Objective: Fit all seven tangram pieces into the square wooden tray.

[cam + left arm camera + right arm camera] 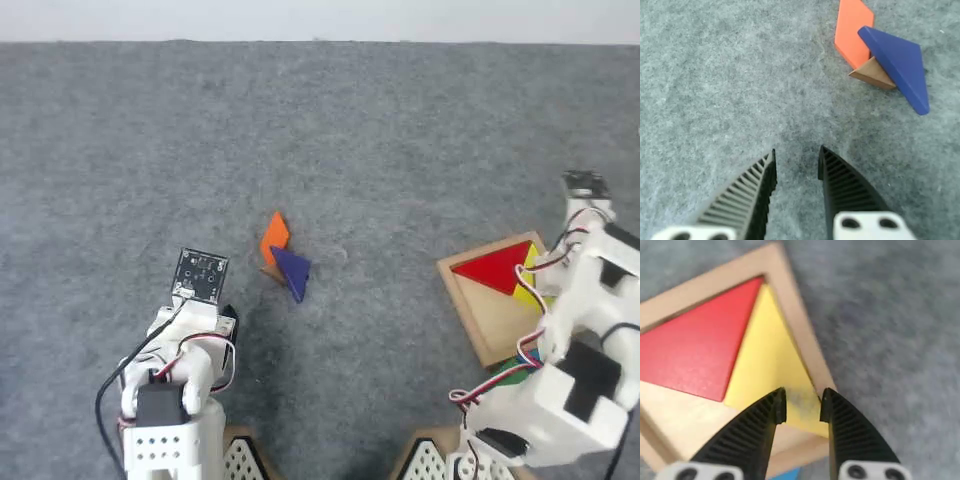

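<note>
Right gripper (802, 402): fingers slightly parted, tips over the corner of the yellow triangle (769, 365) beside the wooden tray (801, 332) rim. Gripper's forward taken as 12 o'clock: red triangle (700, 350) at 10 o'clock, edge against yellow. Grey mat (890, 330) from 1 to 3 o'clock.

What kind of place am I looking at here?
Likely a robotics lab or hobby bench: a left arm and right arm, small and white, stand at a grey felt-covered table with a wooden puzzle tray and loose coloured pieces.
</note>
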Action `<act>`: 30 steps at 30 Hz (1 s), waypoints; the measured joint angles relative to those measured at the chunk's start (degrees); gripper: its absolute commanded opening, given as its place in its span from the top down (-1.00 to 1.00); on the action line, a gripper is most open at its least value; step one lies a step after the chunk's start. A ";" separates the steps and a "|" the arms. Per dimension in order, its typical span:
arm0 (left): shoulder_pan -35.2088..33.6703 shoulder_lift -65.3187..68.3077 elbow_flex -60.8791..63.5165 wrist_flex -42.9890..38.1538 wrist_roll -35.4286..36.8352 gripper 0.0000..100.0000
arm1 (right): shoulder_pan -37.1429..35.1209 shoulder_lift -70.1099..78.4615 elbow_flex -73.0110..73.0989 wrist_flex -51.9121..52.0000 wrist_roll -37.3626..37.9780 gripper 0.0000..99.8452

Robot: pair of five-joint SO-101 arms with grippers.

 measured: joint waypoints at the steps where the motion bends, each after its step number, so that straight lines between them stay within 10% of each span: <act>1: 0.00 0.00 0.00 0.00 0.00 0.73 | 0.44 -1.49 0.09 0.79 -1.76 0.68; 11: 0.00 0.00 0.00 0.00 0.00 0.73 | 1.41 -18.46 12.84 8.09 -13.45 0.68; 30: 0.00 0.00 0.00 0.00 0.00 0.73 | 5.10 -5.54 13.63 3.60 -18.02 0.69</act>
